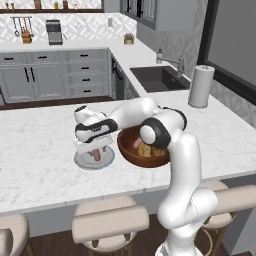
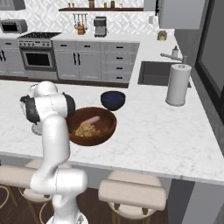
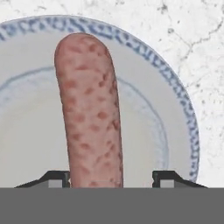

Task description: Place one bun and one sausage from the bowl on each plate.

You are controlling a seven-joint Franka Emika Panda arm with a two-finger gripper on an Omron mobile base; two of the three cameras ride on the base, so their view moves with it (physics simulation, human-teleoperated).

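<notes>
End effector [image 3: 112, 178] is seen in hand view w/ fingertips [image 3: 56, 178] set apart either side of a sausage [image 3: 89, 109]; a gap shows betw. right tip and sausage, left contact cannot be told, so a grip is not confirmed. Sausage is lying on the plate [image 3: 175, 113]: light grey, round, flat, w/ a speckled blue rim band seen close up. Sausage: pink-brown, mottled, cylindrical, rounded end.

In left base view the end effector [image 1: 95, 150] is poised low over the plate [image 1: 82, 161], just beside the bowl [image 1: 131, 152], on the marble-veined white surface [image 1: 40, 150]. Bowl: wide, reddish-brown, smooth.

Right base view adds bowl contents: a second sausage [image 2: 91, 120] and yellowish bun pieces [image 2: 86, 130]; also a dark blue bowl [image 2: 113, 99] behind it and a paper towel roll [image 2: 178, 85], upright, well apart.
</notes>
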